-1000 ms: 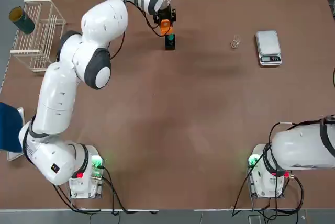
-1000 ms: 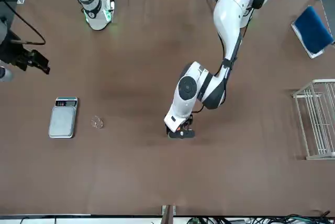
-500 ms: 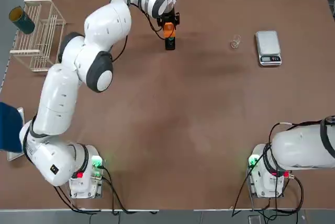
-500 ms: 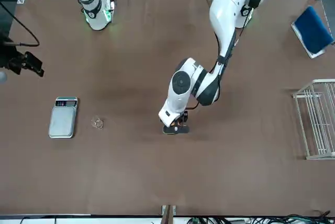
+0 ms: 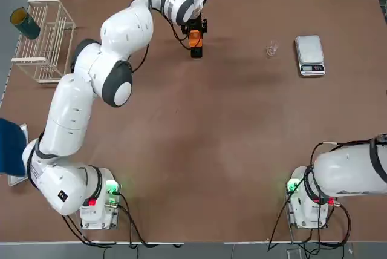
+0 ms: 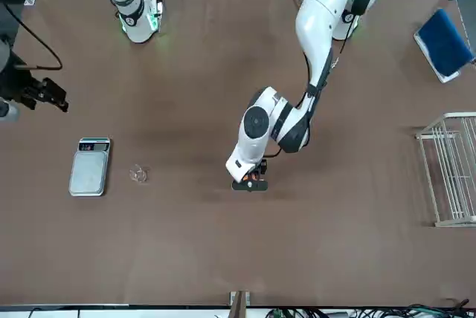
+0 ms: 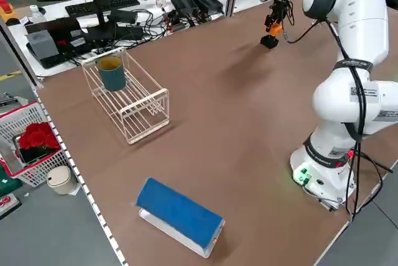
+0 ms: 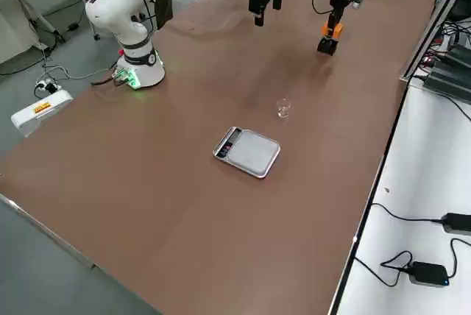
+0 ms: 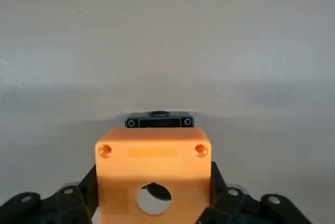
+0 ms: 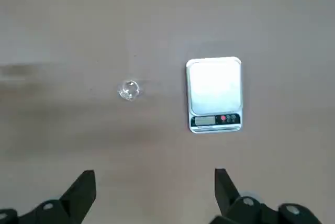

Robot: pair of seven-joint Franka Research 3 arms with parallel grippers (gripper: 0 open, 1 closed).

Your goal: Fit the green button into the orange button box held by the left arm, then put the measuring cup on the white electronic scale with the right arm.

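The left gripper (image 5: 193, 31), clamped on the orange button box (image 5: 194, 38), has slid across and now hangs right over the green button (image 5: 196, 52), so fitting looks imminent. The right gripper (image 10: 154, 195) waits spread wide, high above the measuring cup (image 10: 129, 89) beside the white electronic scale (image 10: 214, 93).

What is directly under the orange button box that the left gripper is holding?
Under the orange button box, held by the left gripper, sits a dark button part on the table. The box covers most of it, so its green top is not visible.
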